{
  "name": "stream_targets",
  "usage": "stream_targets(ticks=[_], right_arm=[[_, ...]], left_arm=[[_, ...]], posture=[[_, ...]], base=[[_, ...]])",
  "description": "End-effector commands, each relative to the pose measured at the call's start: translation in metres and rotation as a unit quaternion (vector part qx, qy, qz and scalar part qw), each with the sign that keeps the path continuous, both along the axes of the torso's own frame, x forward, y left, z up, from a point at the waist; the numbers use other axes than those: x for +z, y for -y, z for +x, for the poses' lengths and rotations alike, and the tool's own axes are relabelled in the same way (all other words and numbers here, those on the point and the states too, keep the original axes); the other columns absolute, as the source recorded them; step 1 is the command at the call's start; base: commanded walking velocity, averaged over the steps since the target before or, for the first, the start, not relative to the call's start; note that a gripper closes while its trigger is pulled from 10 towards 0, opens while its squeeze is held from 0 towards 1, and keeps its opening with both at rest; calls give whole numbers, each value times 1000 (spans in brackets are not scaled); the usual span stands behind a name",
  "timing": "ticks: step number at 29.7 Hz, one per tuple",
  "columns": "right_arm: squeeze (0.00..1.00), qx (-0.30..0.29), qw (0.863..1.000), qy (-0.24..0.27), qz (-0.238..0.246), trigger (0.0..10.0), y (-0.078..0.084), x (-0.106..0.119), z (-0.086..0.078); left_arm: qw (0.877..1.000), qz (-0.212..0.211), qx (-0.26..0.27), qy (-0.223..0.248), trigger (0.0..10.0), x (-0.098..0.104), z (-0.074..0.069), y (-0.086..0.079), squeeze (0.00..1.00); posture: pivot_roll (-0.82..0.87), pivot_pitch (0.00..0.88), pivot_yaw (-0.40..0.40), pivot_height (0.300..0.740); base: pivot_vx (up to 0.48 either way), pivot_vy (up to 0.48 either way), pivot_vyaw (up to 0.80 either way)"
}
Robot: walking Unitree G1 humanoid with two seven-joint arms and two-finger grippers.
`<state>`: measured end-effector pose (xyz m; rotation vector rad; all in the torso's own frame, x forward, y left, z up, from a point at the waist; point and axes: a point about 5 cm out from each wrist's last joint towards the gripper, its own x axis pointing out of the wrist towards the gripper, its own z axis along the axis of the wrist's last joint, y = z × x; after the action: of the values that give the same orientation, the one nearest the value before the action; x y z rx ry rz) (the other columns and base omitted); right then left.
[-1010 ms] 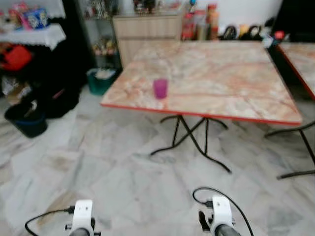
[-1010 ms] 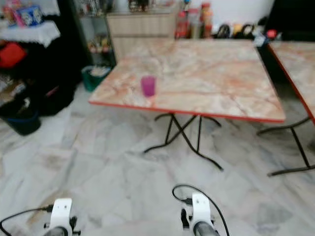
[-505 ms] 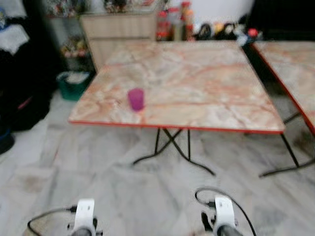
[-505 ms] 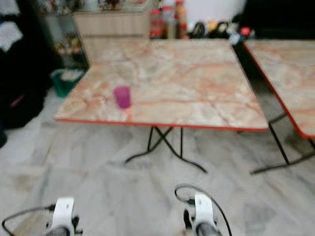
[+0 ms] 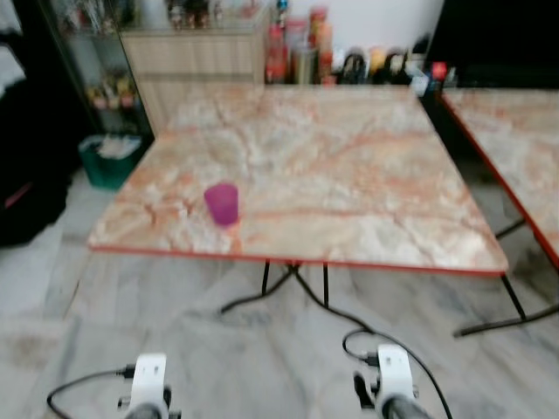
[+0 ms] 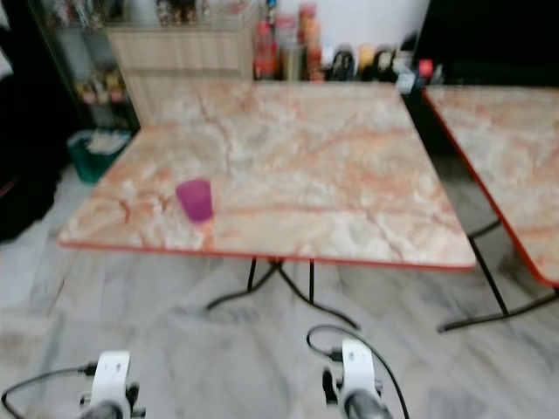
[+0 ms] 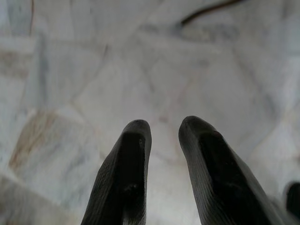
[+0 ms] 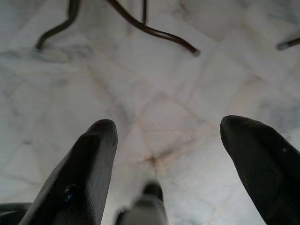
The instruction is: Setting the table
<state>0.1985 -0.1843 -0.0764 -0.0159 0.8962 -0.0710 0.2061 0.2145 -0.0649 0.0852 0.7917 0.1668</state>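
Observation:
A purple cup stands upright near the front left corner of the marble-patterned table with a red edge. Both arms hang low in front of me, well short of the table: the left wrist and the right wrist show at the bottom of the eye views. My left gripper points at the marble floor with its fingers close together and nothing between them. My right gripper is wide open over the floor near the table's black legs.
A second, similar table stands close on the right with a narrow gap between. Behind are a wooden cabinet and several bottles. A green basket sits on the floor at the left. Folding legs spread under the table.
The whole view has shifted: I have come closer to the table, and the cup and table edge sit lower and larger in the picture. Both arms hang as before.

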Motion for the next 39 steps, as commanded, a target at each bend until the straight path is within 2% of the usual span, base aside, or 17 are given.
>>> stream_targets(ticks=[1, 5, 8, 10, 12, 14, 18, 19, 20, 21, 22, 23, 26, 28, 31, 33, 39], right_arm=[[0, -8, 1000, -5, -6, 10000, 6, -1, -4], [0, -9, 1000, -7, -6, 10000, 5, -2, -5], [0, -9, 1000, -8, -6, 10000, 5, -2, -6], [0, -9, 1000, -8, -6, 10000, 5, -2, -6], [0, -9, 1000, -8, -6, 10000, 5, -2, -6], [0, -8, 1000, -9, -7, 10000, 5, -2, -5], [0, -8, 1000, -9, -7, 10000, 5, -2, -5], [0, -6, 1000, -8, -8, 10000, 5, -2, -5], [0, -6, 1000, -8, -8, 10000, 5, -2, -5], [0, -5, 1000, -8, -8, 10000, 5, -2, -4], [0, -5, 1000, -8, -8, 10000, 5, -2, -4], [0, -5, 1000, -7, -7, 10000, 4, -1, -4], [0, -6, 1000, -7, -7, 10000, 3, -2, -4], [0, -6, 1000, -7, -7, 10000, 3, -2, -4], [0, -14, 1000, -15, -12, 10000, 5, -4, -8], [0, -10, 1000, -17, -14, 10000, 6, -4, -10], [0, -18, 1000, -21, -1, 10000, 5, -5, -11]], left_arm=[[1000, -1, 8, -11, 10000, -4, -6, 1, 0], [1000, 5, 12, -12, 10000, -5, -9, -2, 0], [998, 9, 57, 1, 10000, -1, -7, -10, 0], [992, 21, 124, 32, 10000, 9, 2, -28, 0], [990, 24, 136, 41, 10000, 12, 4, -32, 0], [985, 40, 154, 71, 10000, 23, 15, -42, 0], [983, 46, 158, 80, 10000, 27, 19, -45, 0], [980, 47, 149, 125, 10000, 46, 42, -49, 0], [980, 47, 149, 125, 10000, 46, 42, -49, 0], [980, 35, 136, 144, 10000, 54, 53, -47, 0], [980, 35, 136, 144, 10000, 54, 53, -47, 0], [984, 19, 117, 134, 10000, 51, 53, -39, 0], [995, 16, 49, 84, 10000, 32, 41, -19, 0], [996, 15, 44, 81, 10000, 30, 38, -16, 0], [999, 0, 31, 37, 10000, 12, 18, -4, 0], [999, -5, 35, 17, 10000, 5, 7, -3, 0], [999, -4, 47, -21, 10000, -6, -13, -10, 0]], posture=[[14, 0, 23, 740], [13, 0, 24, 740], [11, 0, 27, 740], [13, 0, 22, 740], [12, 0, 22, 740], [13, 0, 22, 740], [13, 0, 22, 740], [15, 0, 24, 740], [15, 0, 24, 740], [13, 0, 28, 740], [13, 0, 28, 740], [8, 0, 32, 740], [-9, 0, 42, 740], [-11, 0, 43, 740], [-11, 0, 41, 740], [-10, 0, 40, 740], [-7, 0, 37, 740]], base=[[0, 0, 0], [0, 0, 0], [0, 0, 0], [0, 0, 0], [0, 0, 0], [0, 0, 0], [0, 0, 0], [0, 0, 0], [0, 0, 0], [0, 0, 0], [0, 0, 0], [0, 0, 0], [0, 0, 0], [0, 0, 0], [0, 0, 0], [0, 0, 0], [0, 0, -76]])
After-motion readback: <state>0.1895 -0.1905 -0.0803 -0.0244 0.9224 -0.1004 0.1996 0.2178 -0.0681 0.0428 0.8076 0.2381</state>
